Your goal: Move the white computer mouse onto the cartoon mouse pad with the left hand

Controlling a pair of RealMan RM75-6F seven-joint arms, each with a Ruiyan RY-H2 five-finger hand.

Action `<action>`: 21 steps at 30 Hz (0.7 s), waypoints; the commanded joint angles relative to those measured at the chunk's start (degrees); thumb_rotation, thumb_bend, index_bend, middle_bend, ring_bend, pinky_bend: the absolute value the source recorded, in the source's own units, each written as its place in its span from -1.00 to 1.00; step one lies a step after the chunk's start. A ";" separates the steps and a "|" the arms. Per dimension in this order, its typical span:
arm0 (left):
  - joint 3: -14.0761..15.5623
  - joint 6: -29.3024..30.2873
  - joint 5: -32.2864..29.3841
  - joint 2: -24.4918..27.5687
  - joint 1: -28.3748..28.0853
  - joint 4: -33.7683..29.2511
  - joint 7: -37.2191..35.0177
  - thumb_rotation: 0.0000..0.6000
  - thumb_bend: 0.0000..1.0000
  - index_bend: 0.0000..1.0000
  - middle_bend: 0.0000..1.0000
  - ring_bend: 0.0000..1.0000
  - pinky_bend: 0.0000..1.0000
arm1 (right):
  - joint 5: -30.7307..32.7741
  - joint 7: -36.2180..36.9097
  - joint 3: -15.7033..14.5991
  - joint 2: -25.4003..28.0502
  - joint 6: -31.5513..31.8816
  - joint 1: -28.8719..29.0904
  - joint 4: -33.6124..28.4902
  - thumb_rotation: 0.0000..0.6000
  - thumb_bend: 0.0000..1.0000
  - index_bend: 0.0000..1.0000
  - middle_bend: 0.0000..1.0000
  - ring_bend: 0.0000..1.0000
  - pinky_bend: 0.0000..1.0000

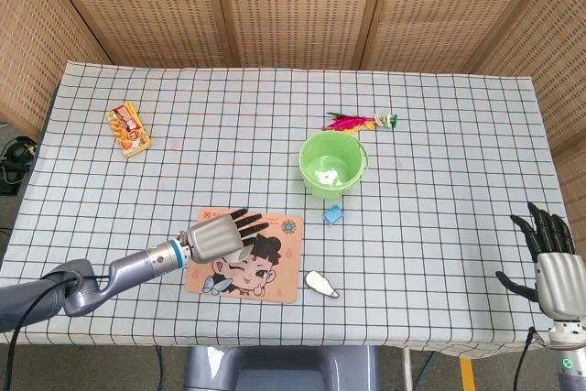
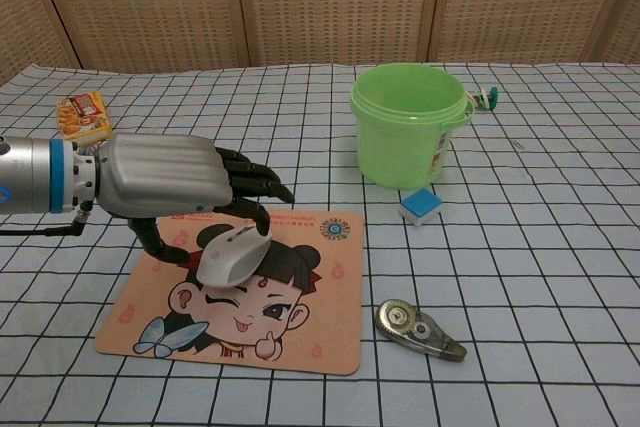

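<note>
The left arm (image 1: 82,283) reaches in low from the near left corner of the table, its forearm running toward the middle. The left hand (image 2: 170,187) is palm down, fingers (image 2: 255,182) spread and stretched forward, the thumb curled beneath; it holds nothing. The right hand (image 1: 554,267) is held level off the table's near right corner, fingers apart and pointing forward, thumb out to the side, empty. Its wrist drops out of the head view below.
</note>
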 commanded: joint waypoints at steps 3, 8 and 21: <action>0.21 0.65 0.20 0.37 0.61 -0.75 0.30 1.00 -0.49 -0.59 -1.00 -1.00 -0.78 | -0.43 -0.18 -0.11 0.11 0.55 -0.15 -0.31 1.00 -0.85 -0.63 -1.00 -1.00 -1.00; 0.40 2.79 0.37 2.07 1.97 -3.16 0.80 1.00 -0.49 -0.59 -1.00 -1.00 -0.78 | -1.45 -0.51 -0.48 0.28 1.44 -0.38 -0.95 1.00 -0.85 -0.63 -1.00 -1.00 -1.00; -0.83 29.32 -8.59 7.73 24.30 -13.59 12.39 1.00 -0.54 -0.72 -1.00 -1.00 -0.94 | -2.40 -1.75 -1.15 0.62 1.59 -0.51 -2.01 1.00 -0.85 -0.63 -1.00 -1.00 -1.00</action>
